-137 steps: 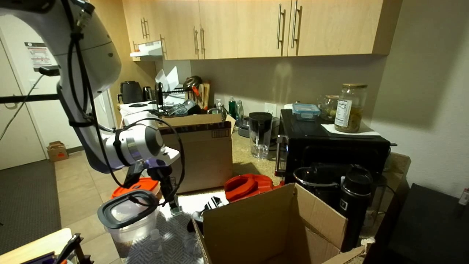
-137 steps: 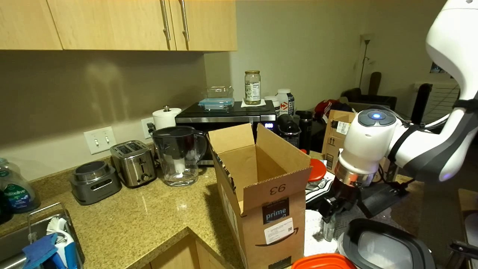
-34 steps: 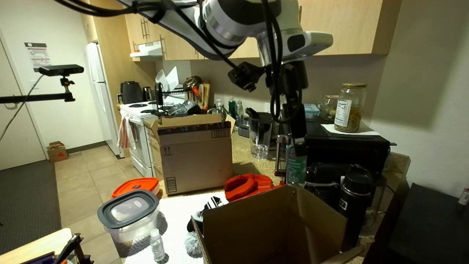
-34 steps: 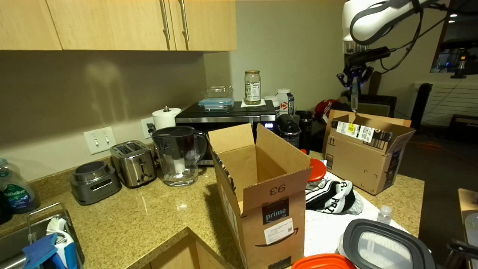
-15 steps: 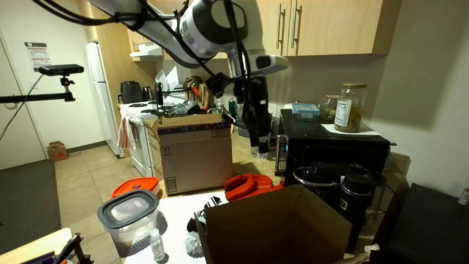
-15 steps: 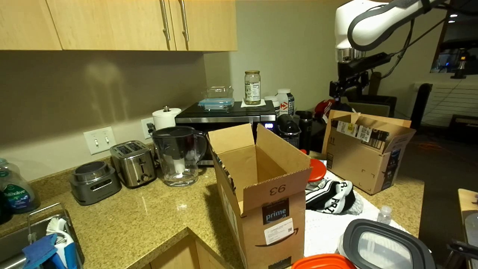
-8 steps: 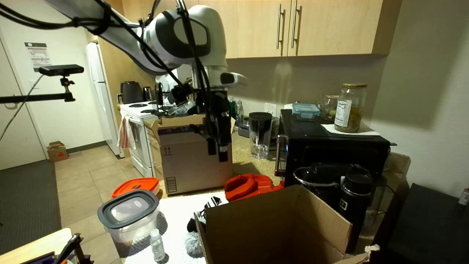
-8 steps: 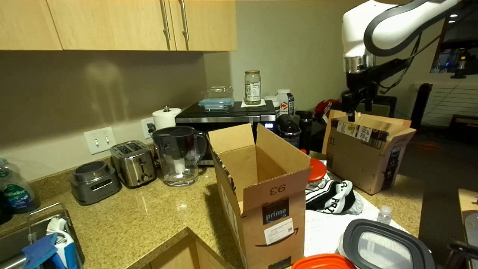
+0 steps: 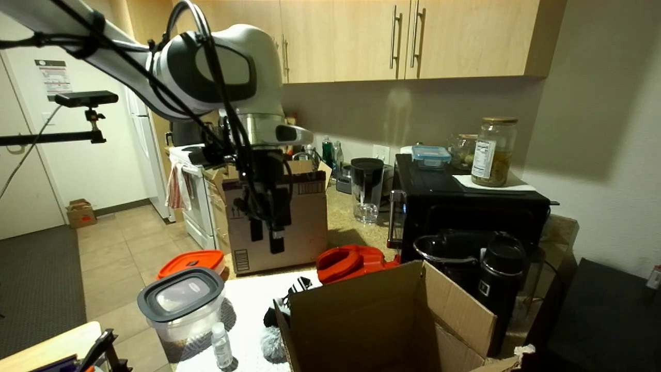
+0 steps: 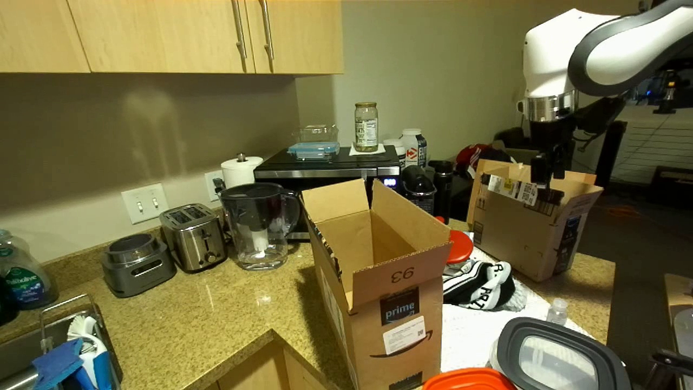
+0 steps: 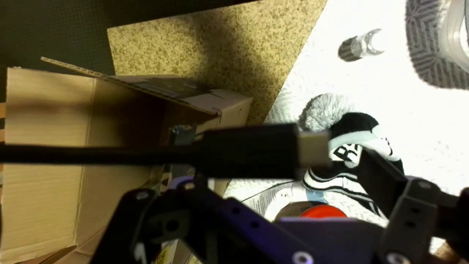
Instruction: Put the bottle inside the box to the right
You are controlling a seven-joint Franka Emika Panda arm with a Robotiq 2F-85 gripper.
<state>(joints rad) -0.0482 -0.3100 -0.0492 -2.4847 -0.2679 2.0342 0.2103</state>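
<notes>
My fingers [image 9: 277,244] hang in the air above the speckled counter surface [image 10: 587,298], standing well apart with nothing held between them, near a brown cardboard box [image 10: 514,244], its top flaps raised. In the wrist view, I look down past a blurred black cable plug [image 11: 253,152] to the box at left, its interior partly in deep shadow; where the task's bottle lies, I cannot tell. A black-and-white knit hat [image 10: 479,284] with a gray pom-pom rests on a pale mat [image 9: 253,305] near the box. Close by, a small clear bottle [image 9: 221,346] stands upright near a gray-lidded plastic container [image 9: 181,294], with an orange-lidded container [image 9: 191,261] behind it in an exterior view. Farther along the surface, a second carton [image 10: 360,336], printed "prime," stands with its flaps up near a water filter pitcher [image 10: 257,227], a stainless toaster [image 10: 189,244] and a black microwave [image 9: 475,209] topped by a glass jar [image 9: 496,152] and a blue-lidded food container [image 9: 431,157]. A black tumbler [image 9: 496,299] stands near the microwave, and a roll of paper towels [image 10: 242,170] shows behind the pitcher.
</notes>
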